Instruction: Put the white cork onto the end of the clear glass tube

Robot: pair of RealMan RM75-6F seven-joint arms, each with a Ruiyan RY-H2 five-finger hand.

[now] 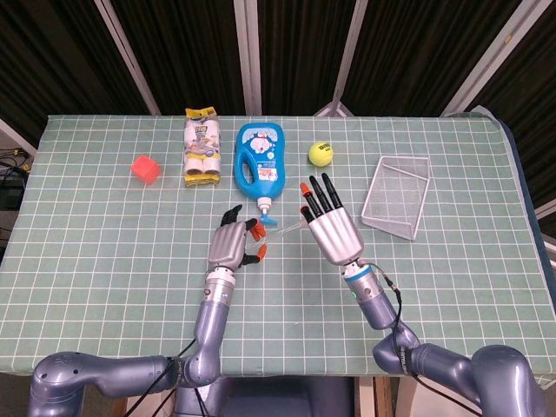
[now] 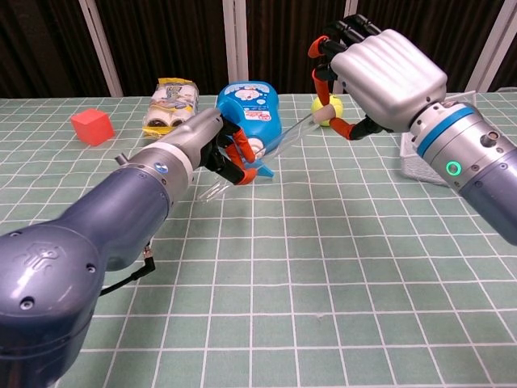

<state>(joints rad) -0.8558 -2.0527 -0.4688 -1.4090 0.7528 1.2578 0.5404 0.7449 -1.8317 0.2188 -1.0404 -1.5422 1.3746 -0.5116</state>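
The left hand (image 2: 220, 149) holds the clear glass tube (image 2: 279, 143) up over the desk (image 2: 323, 267). Its fingers wrap around the low end of the tube, and the tube slants up toward the other hand. In the head view the tube (image 1: 285, 228) shows only as a thin pale line between the two hands.

The right hand (image 2: 376, 73) pinches the white cork (image 2: 325, 112) between its thumb and a finger. The other fingers stay out straight, away from it. The cork sits right by the high end of the tube. I cannot tell if it touches the glass yet.

The tube looks thin, stiff and smooth. It is glass, so it could break if squeezed hard or bumped, and it could slip. I think it is best held around the middle or low part, with a gentle grip, so the open end stays free. The cork looks small and light, and likely a bit soft. It is best pinched at its sides so its end can go straight onto the tube.

A blue bottle (image 1: 260, 157) lies on the desk behind the hands.
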